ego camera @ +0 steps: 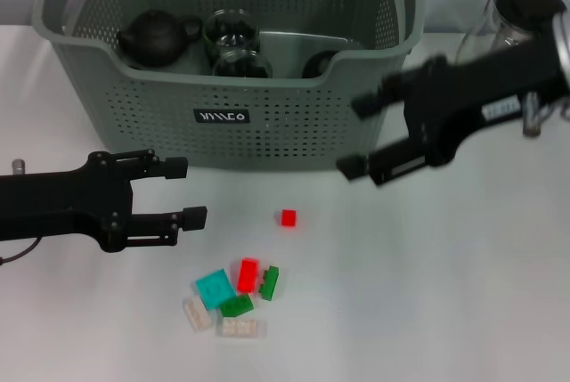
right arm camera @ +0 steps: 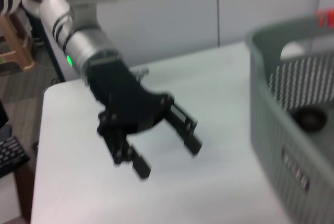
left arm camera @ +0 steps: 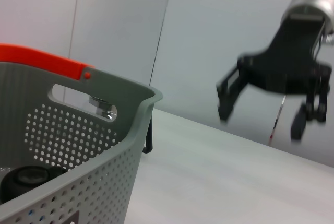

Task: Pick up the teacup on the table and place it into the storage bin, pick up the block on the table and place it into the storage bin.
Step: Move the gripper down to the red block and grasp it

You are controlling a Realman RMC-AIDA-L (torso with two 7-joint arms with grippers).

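The storage bin [ego camera: 294,124], a grey-green perforated basket with orange handle clips and a small black label [ego camera: 222,117] on its front wall, stands at the far side of the white table [ego camera: 445,311]. Inside it sit a dark teapot [ego camera: 158,36], two clear glass vessels [ego camera: 233,30] and a dark teacup [ego camera: 319,63] tucked against the front wall near the right end.

The left gripper [ego camera: 191,192] hovers over the table in front of the bin's left half, its two fingers spread apart and holding nothing. In the right wrist view the same left gripper [right arm camera: 168,153] hangs above bare tabletop with its fingers parted.

The right gripper [ego camera: 359,135] is raised just in front of the bin's right front corner, its fingers released and wide apart, with nothing between them. The left wrist view shows this right gripper [left arm camera: 260,112] well above the table, beyond the bin's rim [left arm camera: 120,85].

A small red block [ego camera: 288,217] lies alone on the table in front of the bin, between the two grippers and clear of both. Nearer the robot lies a loose cluster of building bricks: a teal one [ego camera: 215,288], a red one [ego camera: 248,274], a green one [ego camera: 269,282], a second green one [ego camera: 237,305] and two pale translucent ones [ego camera: 240,328].

A glass kettle with a black lid [ego camera: 525,12] stands on the table to the right of the bin, behind the right arm
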